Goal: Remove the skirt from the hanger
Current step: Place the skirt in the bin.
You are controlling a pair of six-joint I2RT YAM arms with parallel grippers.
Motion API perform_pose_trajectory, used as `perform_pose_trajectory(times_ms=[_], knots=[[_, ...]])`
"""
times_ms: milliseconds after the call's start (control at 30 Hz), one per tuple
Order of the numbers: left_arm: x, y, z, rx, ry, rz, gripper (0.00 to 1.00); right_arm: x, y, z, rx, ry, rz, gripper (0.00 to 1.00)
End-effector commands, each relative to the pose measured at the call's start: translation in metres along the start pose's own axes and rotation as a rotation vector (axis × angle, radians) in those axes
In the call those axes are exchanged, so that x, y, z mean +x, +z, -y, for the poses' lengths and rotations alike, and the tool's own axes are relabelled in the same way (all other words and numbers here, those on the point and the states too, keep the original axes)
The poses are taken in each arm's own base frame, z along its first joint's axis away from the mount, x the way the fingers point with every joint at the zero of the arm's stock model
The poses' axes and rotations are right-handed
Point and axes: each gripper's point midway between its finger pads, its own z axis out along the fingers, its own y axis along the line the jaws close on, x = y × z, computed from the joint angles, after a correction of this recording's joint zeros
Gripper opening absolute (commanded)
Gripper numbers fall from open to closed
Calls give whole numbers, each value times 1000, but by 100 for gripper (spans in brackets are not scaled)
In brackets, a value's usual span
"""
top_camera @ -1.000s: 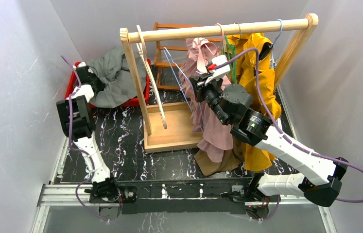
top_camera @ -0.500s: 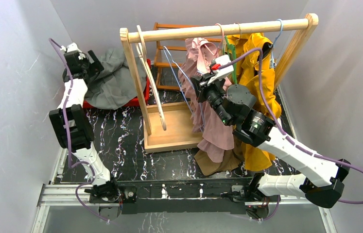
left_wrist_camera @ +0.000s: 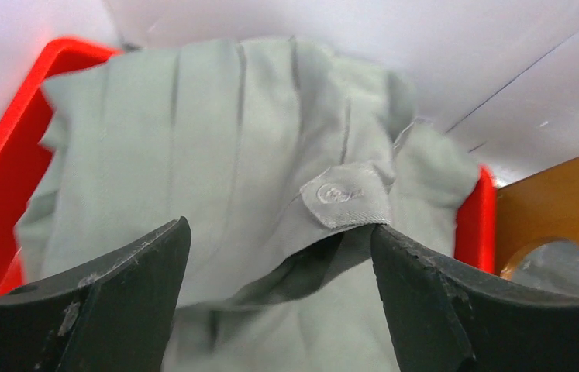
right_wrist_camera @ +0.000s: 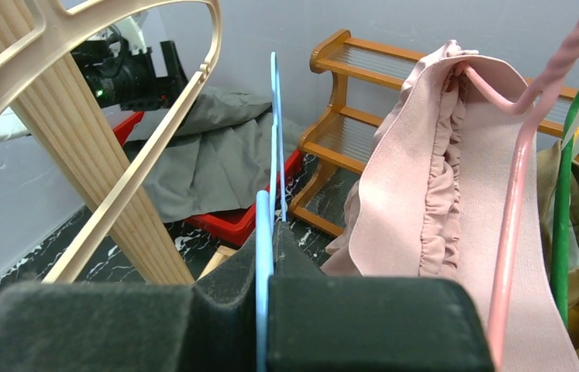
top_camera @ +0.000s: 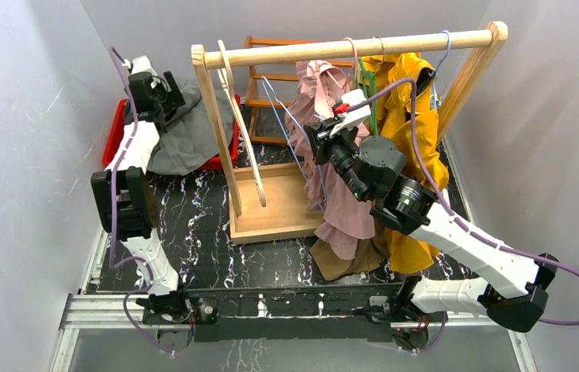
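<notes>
The grey skirt [top_camera: 189, 132] lies crumpled in the red bin [top_camera: 220, 161] at the back left, its buttoned waistband tab up, off any hanger. In the left wrist view the skirt [left_wrist_camera: 232, 155] fills the bin [left_wrist_camera: 7, 155]. My left gripper [top_camera: 168, 89] hovers just above it, and its jaws [left_wrist_camera: 280, 232] stand open with nothing between them. My right gripper [top_camera: 315, 133] is at the rack and is shut [right_wrist_camera: 269, 225] on the thin light blue hanger [right_wrist_camera: 274, 139], which is bare [top_camera: 280, 108].
The wooden rack's rail [top_camera: 348, 48] carries a pink ruffled garment [top_camera: 344, 201] on a pink hanger [right_wrist_camera: 515, 194], a yellow garment [top_camera: 414, 132] and a bare beige hanger [top_camera: 243, 132]. A brown shelf [top_camera: 270, 77] stands behind. A brown cloth [top_camera: 340, 260] hangs from the rack.
My left gripper opened, let go of the grey skirt in the bin, then rose and swung right above it. My right gripper stayed shut on the blue hanger.
</notes>
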Motion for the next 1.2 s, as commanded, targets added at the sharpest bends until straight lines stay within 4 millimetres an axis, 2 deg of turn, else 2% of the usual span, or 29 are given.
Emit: perform_pose_trajectory(times_ms=[0, 100, 200, 267, 333, 433, 567, 667, 700, 833, 967, 1033, 1067, 1100, 1133, 1167], knots=[[-36, -53, -31, -132, 5, 132, 81, -21, -2, 4, 17, 15, 70, 0], [-25, -76, -46, -170, -8, 121, 77, -20, 0, 2, 8, 7, 69, 0], [-14, -87, -54, -161, -21, 83, 83, -19, -1, 1, 2, 6, 67, 0], [-16, -87, -51, -126, -26, 81, 90, -19, -1, 1, 0, 7, 69, 0], [-25, -80, -37, -42, -23, 99, 94, -20, -2, 1, -1, 8, 70, 0], [-31, -51, -4, 132, -18, 85, 97, -19, -3, 1, -3, 16, 69, 0], [-34, -7, 24, 199, -14, 39, 97, -20, -4, 2, 0, 21, 66, 0], [-20, 28, 41, 216, 32, 18, 96, -21, -4, 4, 12, 18, 61, 0], [-22, 38, 43, 214, 35, 23, 96, -21, -4, 4, 14, 17, 61, 0], [-6, 76, 38, 156, 34, 10, 97, -19, -2, 3, 15, 17, 55, 0], [24, 106, 35, 140, 31, -33, 96, -15, 0, 2, 13, 21, 43, 0], [44, 117, 34, 132, 45, -74, 90, -14, 2, 0, 8, 20, 40, 0], [57, 119, 29, 107, 71, -112, 82, -14, 2, -1, 5, 23, 39, 0], [67, 115, 18, 53, 88, -149, 61, -15, 2, -1, 3, 24, 39, 0], [70, 103, 6, 0, 106, -169, 30, -16, 1, -1, 2, 28, 43, 0], [65, 58, -9, -45, 107, -162, 5, -16, 0, -1, -2, 31, 49, 0]])
